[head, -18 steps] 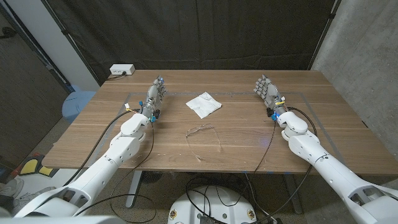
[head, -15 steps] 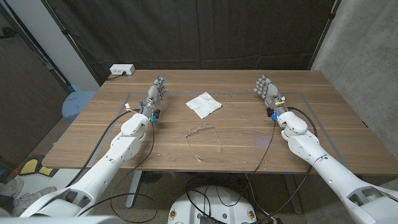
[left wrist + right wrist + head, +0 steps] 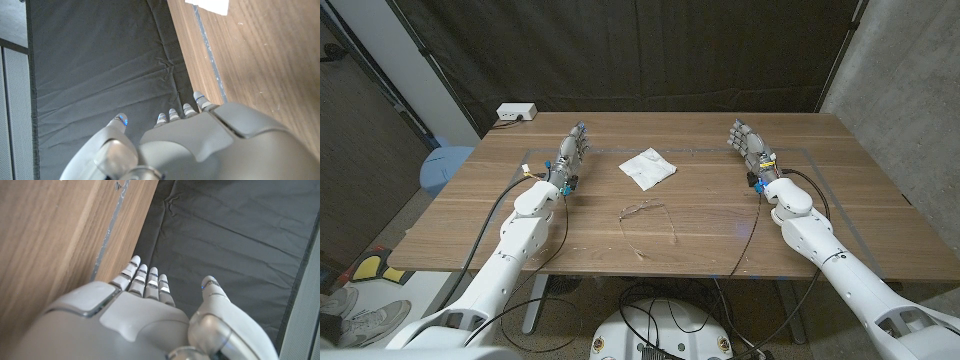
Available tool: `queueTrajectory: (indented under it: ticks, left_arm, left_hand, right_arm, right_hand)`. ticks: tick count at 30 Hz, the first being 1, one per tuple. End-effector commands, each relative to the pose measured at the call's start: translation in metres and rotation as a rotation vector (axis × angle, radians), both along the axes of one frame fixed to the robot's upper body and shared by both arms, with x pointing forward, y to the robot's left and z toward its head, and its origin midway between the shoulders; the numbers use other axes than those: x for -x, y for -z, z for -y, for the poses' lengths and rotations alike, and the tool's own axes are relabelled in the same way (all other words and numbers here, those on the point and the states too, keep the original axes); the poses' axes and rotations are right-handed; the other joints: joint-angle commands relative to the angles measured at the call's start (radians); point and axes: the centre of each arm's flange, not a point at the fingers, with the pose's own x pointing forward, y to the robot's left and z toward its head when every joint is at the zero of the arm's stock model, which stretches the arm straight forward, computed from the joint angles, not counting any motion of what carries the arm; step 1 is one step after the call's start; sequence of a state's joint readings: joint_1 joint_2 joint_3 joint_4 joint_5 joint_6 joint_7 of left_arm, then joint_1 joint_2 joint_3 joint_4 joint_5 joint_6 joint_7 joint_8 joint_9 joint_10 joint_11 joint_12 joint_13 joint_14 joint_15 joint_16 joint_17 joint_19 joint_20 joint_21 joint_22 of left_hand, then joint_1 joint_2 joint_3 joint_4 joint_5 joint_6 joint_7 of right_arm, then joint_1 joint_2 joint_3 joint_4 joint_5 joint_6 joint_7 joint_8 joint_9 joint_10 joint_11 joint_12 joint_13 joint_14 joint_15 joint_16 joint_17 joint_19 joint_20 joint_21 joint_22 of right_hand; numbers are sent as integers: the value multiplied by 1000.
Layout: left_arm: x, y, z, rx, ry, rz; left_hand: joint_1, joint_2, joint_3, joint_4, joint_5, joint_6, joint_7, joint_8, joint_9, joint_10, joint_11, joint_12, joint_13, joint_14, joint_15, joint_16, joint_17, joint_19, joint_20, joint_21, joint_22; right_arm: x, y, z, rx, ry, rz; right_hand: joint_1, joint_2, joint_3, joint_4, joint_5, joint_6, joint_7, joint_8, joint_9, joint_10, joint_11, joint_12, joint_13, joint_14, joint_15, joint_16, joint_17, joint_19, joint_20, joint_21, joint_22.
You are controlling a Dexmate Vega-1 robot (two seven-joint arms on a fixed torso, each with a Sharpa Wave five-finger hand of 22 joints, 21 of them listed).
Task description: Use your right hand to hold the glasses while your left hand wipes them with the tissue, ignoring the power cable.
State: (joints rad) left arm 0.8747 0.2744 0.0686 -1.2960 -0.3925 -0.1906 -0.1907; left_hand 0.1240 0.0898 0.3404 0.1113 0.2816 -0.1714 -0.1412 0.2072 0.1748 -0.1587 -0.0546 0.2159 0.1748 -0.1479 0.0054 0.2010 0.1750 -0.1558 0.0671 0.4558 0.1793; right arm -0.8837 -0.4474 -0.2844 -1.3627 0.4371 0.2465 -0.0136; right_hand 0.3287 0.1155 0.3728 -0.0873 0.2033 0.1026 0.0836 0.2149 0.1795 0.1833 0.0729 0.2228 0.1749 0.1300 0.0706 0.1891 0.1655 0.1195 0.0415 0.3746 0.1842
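Wood-grain tabletop (image 3: 720, 225) fills the middle of the head view, backed by a black curtain (image 3: 650, 50) with a grey wall to the robot's right. Nearest the robot, close to the table's front edge and roughly midway between the two arms, lie the glasses (image 3: 642, 211), a thin wire frame with its temples trailing toward the near edge; nothing touches them. A dark power cable (image 3: 752, 228) runs along the right forearm and down over the front edge of the table. Further in, the left hand (image 3: 570, 155) stands over the left part of the table with its fingers straight and apart, pointing away from the robot, and it holds nothing; the left wrist view shows its fingertips (image 3: 172, 114) extended together against the curtain, thumb set off to one side. The right hand (image 3: 750, 148) mirrors it on the right side, fingers likewise stretched out and slightly spread, empty, well apart from the glasses; in the right wrist view its fingers (image 3: 145, 280) reach over the table's far edge with the thumb held apart. Between the two hands and beyond the glasses lies the tissue (image 3: 648, 168), a crumpled white square flat on the wood, touched by neither hand. Farthest back, at the table's rear left corner, sits a white power strip (image 3: 517, 112).
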Motion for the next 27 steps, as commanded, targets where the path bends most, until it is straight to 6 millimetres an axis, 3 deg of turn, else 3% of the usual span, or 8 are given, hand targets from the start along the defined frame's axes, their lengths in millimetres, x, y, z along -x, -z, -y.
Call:
queueTrajectory:
  ticks: [1,13,22,27]
  left_arm:
    - [-3,-8,3,-206,-13,-31]
    - [3,-36,7,-461,-63,6]
    - [10,-58,11,-636,-100,51]
    - [12,-69,14,-716,-117,69]
  left_hand:
    - [36,-11,7,-25,-2,-17,-6,6,5,22,12,8,4,36,6,13,2,6,19,0,5]
    - [106,-31,19,-78,-13,24,0,10,5,71,-10,12,5,71,13,9,4,16,30,-8,7]
    - [177,-54,27,-131,-26,89,-1,20,6,108,-45,10,7,121,-9,15,9,33,31,-13,10]
    - [204,-57,30,-148,-33,140,4,30,7,143,-52,14,8,154,-22,22,15,44,26,-13,13]
  right_arm:
    - [25,-13,-20,132,51,85]
    - [54,-12,-40,290,120,178]
    - [84,-6,-59,415,178,261]
    - [97,-1,-68,476,203,292]
  right_hand:
    - [27,-1,7,-18,-6,29,-6,7,3,30,3,9,5,38,5,9,4,21,3,2,3]
    - [71,-6,18,-52,-12,99,-53,17,4,97,-7,17,5,119,-17,12,5,59,16,9,7]
    - [94,-9,26,-65,-12,130,-54,18,4,134,-19,22,5,164,-42,14,5,78,16,14,9]
    - [108,-10,31,-72,-13,142,-61,19,4,146,-24,22,5,178,-48,13,5,85,17,15,9]
